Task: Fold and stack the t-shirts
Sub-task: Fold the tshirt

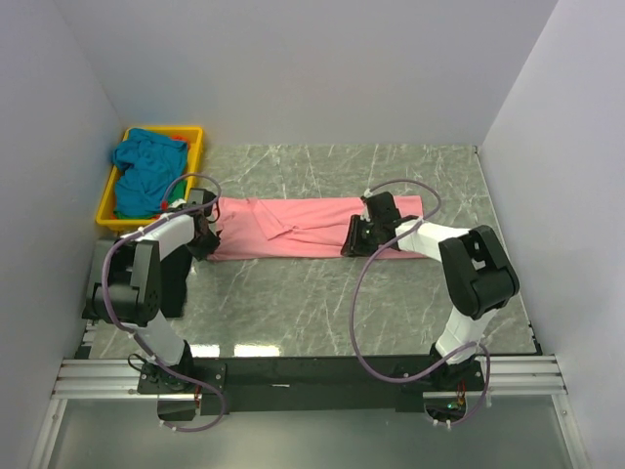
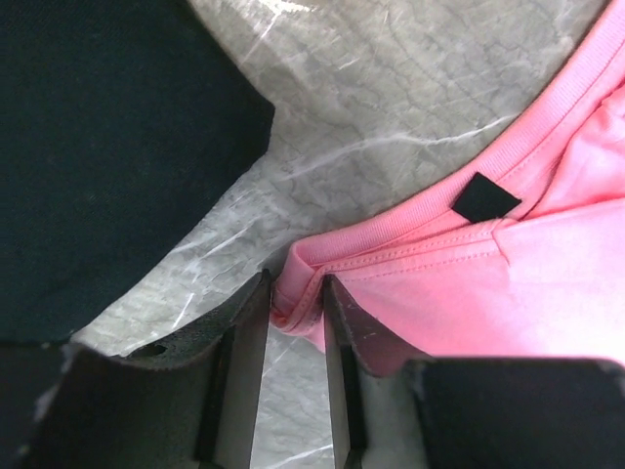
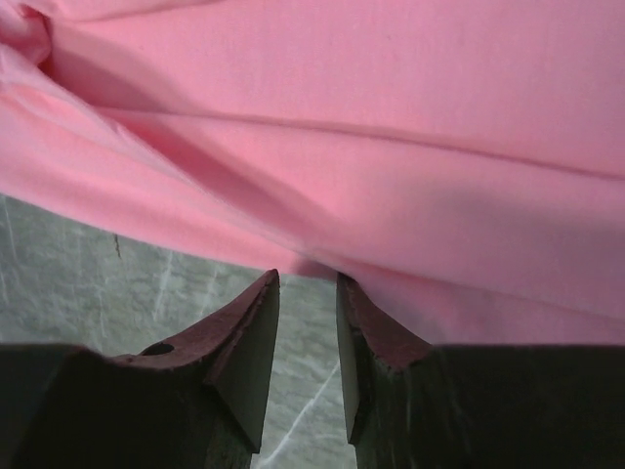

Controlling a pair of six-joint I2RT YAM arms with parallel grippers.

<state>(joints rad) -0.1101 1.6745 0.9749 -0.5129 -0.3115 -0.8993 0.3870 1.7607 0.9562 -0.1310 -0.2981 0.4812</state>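
You seem at the grasp before a fold: low over the counter (image 2: 391, 88), your left pincer (image 2: 295, 293) pinches the collar of the pink t-shirt (image 2: 508, 293) between its tips, your right pincer (image 3: 308, 283) stands narrow at its edge, grip unclear, cloth spread beyond both; next, lift both together

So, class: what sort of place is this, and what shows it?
Probably a robot lab test cell: white walls box in a marble-look table, left arm and right arm are bolted to a rail at its near edge, and a pink shirt lies near a tray of shirts.
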